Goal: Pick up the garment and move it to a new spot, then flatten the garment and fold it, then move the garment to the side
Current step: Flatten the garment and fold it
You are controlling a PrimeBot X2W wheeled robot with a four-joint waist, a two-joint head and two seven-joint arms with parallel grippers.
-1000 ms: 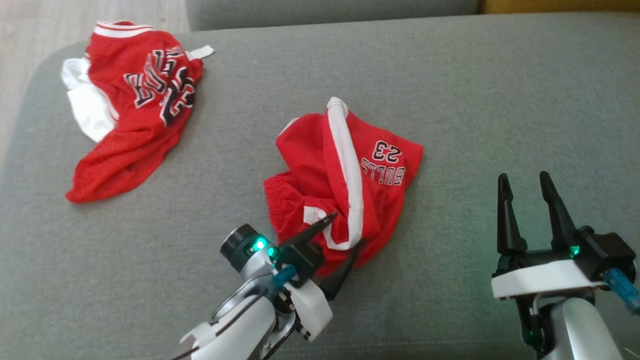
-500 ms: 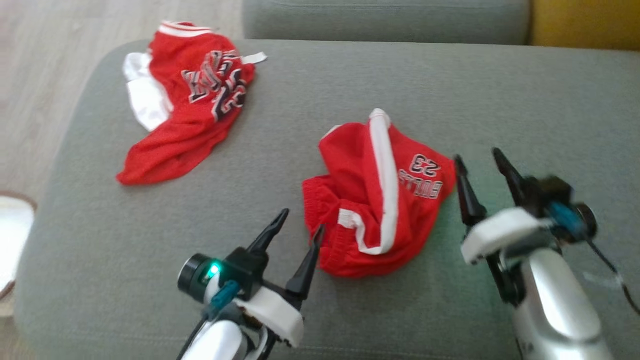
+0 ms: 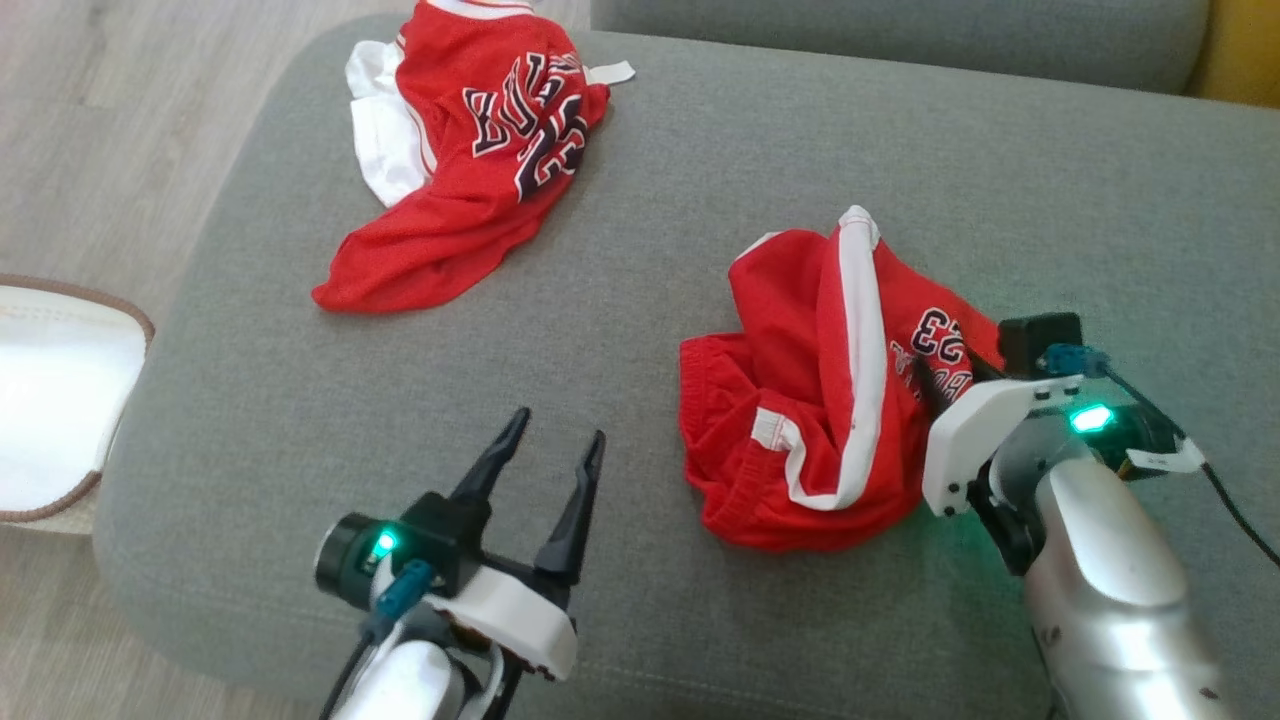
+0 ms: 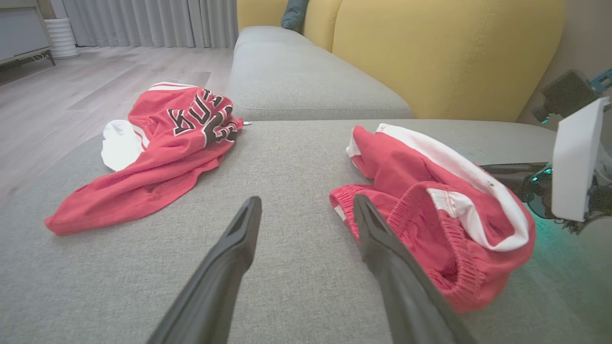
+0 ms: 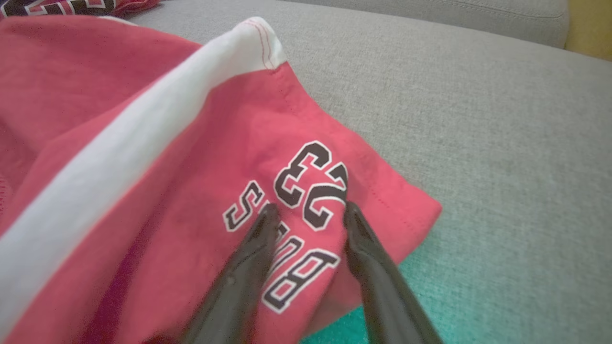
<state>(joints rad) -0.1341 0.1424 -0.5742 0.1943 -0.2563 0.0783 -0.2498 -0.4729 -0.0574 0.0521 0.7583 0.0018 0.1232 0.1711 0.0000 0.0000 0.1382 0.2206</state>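
Grey sofa seat, with wood floor off its left edge. Two red pieces lie on the seat.

The shorts are the ones I want. The jersey sits crumpled at the far left corner of the seat, with a white sleeve bunched on its left. In the head view its long axis runs on a slant, from the collar end at far right to the hem tail at near left. It lies ahead of the left jaws, with bare seat between.

The shorts are nearer, right of centre and bundled (my target, as I read the task).

The left arm is the nearer one to the jersey. Its jaws are wide open and empty, hovering over bare seat just left of the shorts. The right arm is well apart from the jersey, with the shorts in between.

The right jaws stand partly apart, tips down on the shorts either side of the "23" print. I see no fold pinched between them.

The small white label pokes out at the jersey's far right end.

The left wrist view shows how low the jersey heap lies, and the yellow backrest beyond it. The right wrist view gives the tip placement, which the head view leaves unclear behind the wrist.

My judgement is that the grasp falls to the right arm, closing on the shorts.
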